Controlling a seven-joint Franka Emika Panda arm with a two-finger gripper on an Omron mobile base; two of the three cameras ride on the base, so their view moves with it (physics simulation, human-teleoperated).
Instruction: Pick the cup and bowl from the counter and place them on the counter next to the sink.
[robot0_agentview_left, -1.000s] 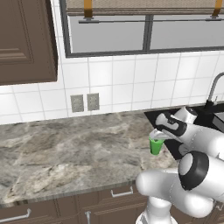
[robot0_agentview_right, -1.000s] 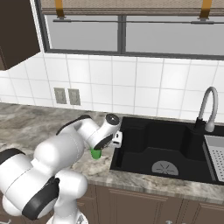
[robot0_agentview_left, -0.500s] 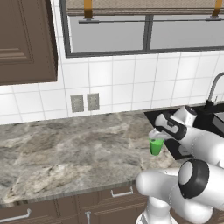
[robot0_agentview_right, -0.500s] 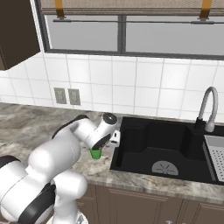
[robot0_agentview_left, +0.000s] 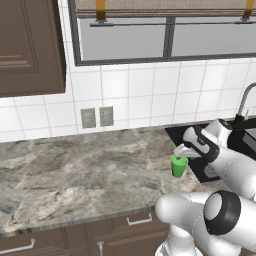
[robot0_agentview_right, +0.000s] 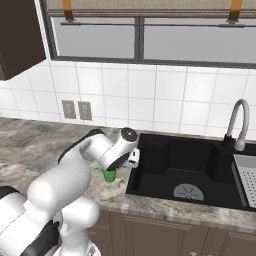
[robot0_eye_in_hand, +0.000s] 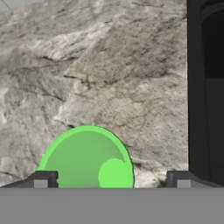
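The small green cup stands upright on the grey stone counter, just left of the black sink. My gripper hovers right over the cup, open, its jaws wide apart and touching nothing. In the hand view I look down into the cup, which sits between the two fingertips, closer to the left one, with the sink's black rim to the right. From the right base view the cup peeks out under my forearm. The bowl is out of view.
A chrome faucet and a grey perforated tray sit at the sink's far side. Two wall outlets are on the tiled backsplash. A dark upper cabinet hangs at the left. Bare counter stretches leftward.
The jaws have spread wide and let go of the cup, which stays standing on the counter beside the sink. The arm has barely moved.
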